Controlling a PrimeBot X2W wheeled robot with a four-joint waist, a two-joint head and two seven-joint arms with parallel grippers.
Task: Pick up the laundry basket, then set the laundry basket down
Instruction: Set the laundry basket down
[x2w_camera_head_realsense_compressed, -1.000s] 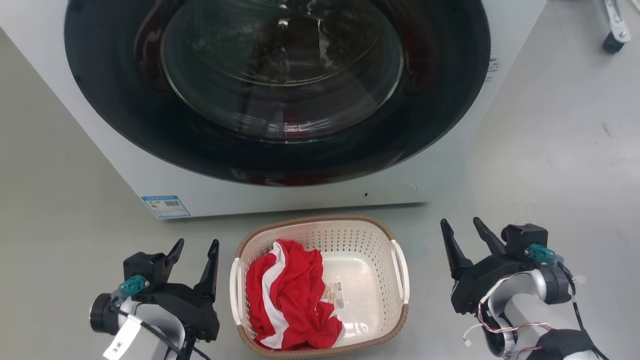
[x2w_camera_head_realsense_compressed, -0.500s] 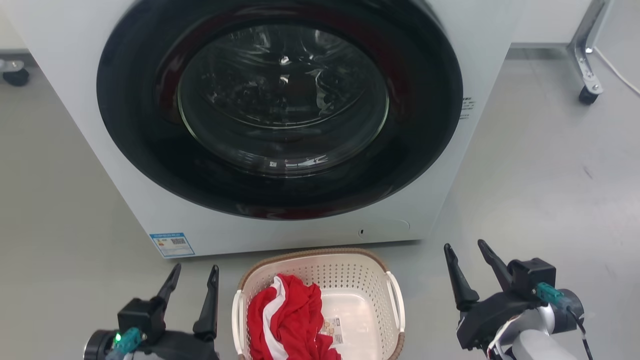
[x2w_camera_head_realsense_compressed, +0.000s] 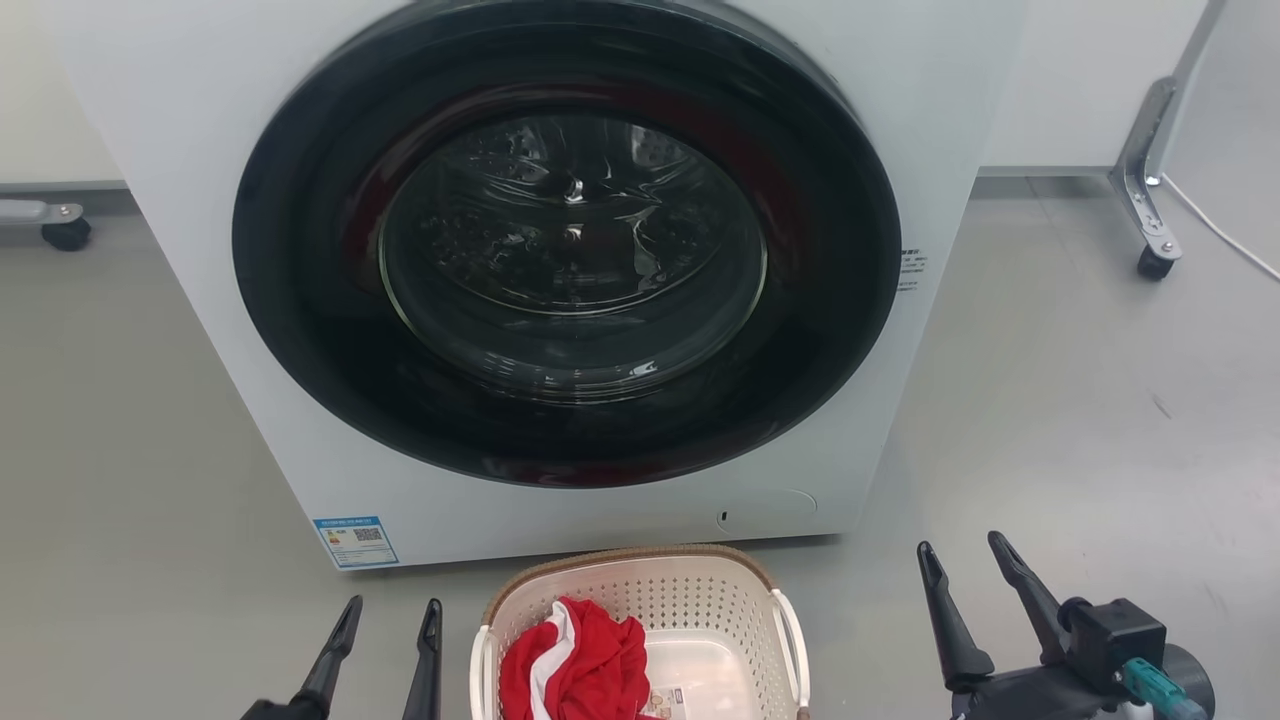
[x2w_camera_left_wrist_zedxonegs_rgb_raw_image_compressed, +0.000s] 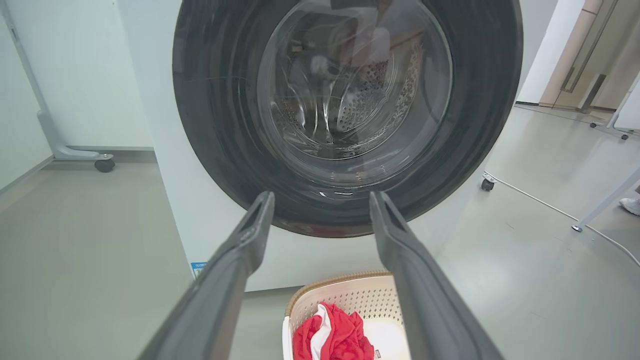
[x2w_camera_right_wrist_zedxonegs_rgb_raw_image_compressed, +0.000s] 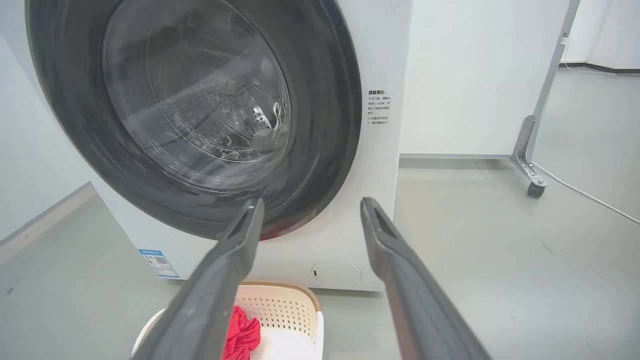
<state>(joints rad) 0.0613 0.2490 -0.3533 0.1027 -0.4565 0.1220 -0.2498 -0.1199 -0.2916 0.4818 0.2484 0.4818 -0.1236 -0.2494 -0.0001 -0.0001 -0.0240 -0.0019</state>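
laundry basket (x2w_camera_head_realsense_compressed: 690, 600) set on the floor (x2w_camera_head_realsense_compressed: 1060, 400) just before the washing machine (x2w_camera_head_realsense_compressed: 180, 200), red-and-white garment (x2w_camera_head_realsense_compressed: 575, 665) heaped in its left half, left gripper (x2w_camera_head_realsense_compressed: 392, 612) and right gripper (x2w_camera_head_realsense_compressed: 960, 550) held spread, empty, either side, white shoe (x2w_camera_left_wrist_zedxonegs_rgb_raw_image_compressed: 631, 205) seen far right in left wrist view

The laundry basket (x2w_camera_head_realsense_compressed: 690, 598) stands on the floor (x2w_camera_head_realsense_compressed: 1050, 400) before the washing machine (x2w_camera_head_realsense_compressed: 250, 420), red-and-white cloth (x2w_camera_head_realsense_compressed: 575, 665) inside. The left gripper (x2w_camera_head_realsense_compressed: 394, 603) and right gripper (x2w_camera_head_realsense_compressed: 960, 547) flank it, fingers spread.
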